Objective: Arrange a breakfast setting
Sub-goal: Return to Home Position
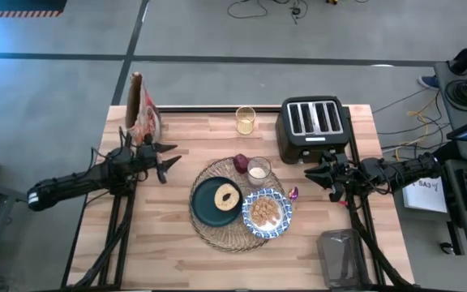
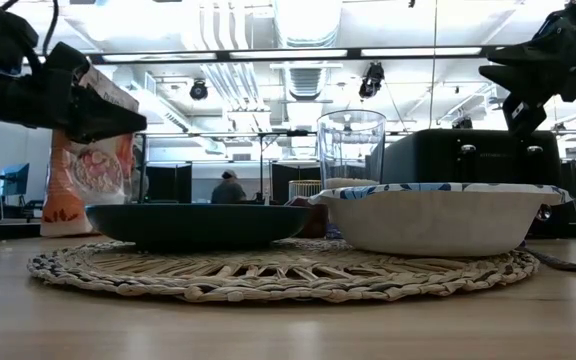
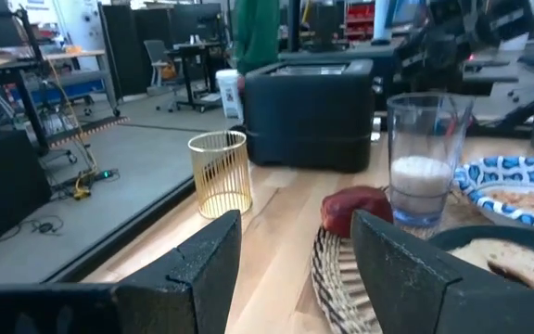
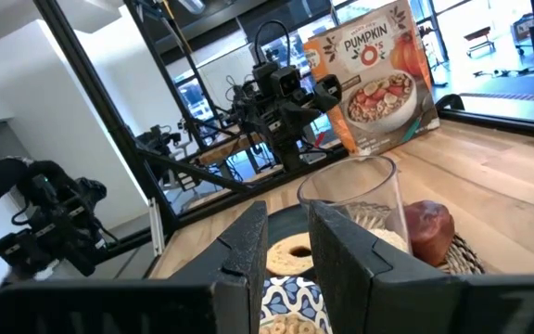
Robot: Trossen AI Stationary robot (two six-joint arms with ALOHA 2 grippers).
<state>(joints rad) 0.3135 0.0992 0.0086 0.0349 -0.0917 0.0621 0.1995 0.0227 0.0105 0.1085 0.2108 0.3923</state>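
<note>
Your left gripper (image 3: 295,227) gapes, right gripper (image 4: 288,211) barely parts, both empty; the small clear glass (image 3: 422,158), likely fragile and slick, wants a mid-wall grip.

— The bread ring (image 1: 227,196) you see from above: does the low view show it?
— No, the dark teal plate (image 2: 198,224) hides it from you behind its rim. The bowl (image 2: 438,218) hides its own contents.
— The fruit (image 2: 308,222)?
— Only a dark sliver at mid-frame between them. From above, the purple thing (image 1: 293,193) right of the bowl is too small to name.
</note>
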